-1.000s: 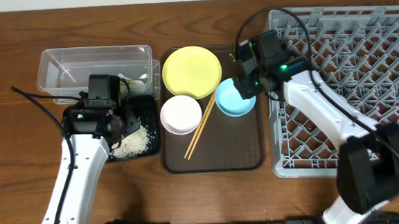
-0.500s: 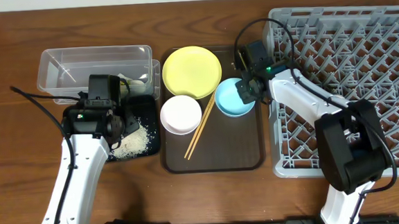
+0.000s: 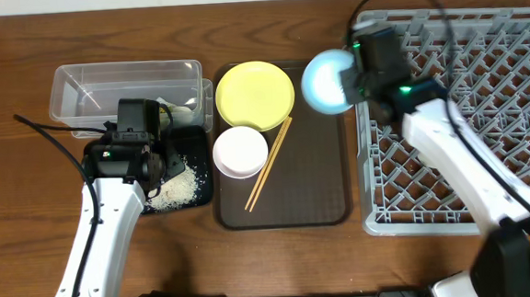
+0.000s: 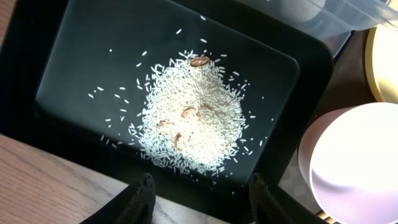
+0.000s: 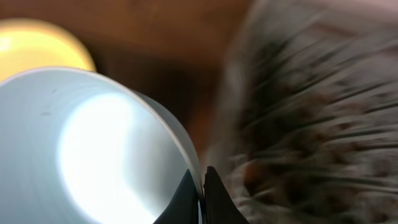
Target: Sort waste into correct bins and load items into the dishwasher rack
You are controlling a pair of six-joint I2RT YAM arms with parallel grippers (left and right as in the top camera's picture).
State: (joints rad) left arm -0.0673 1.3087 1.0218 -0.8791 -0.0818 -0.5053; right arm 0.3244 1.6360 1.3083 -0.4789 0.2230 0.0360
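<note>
Right gripper [image 5: 200, 190] clamped on light blue bowl [image 3: 327, 80] rim, bowl aloft just beside dishwasher rack [image 3: 518, 59] left wall. Risk: thin rim pinch slips, or bowl clips wall, pegs. Left gripper [image 4: 202, 200] spread over rice [image 4: 186, 118] in black tray [image 4: 62, 62].

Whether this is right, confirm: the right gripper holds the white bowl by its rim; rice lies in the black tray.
Wrong bowl: the overhead view shows the right gripper holding the light blue bowl by its rim; rice lies in the black tray.
</note>
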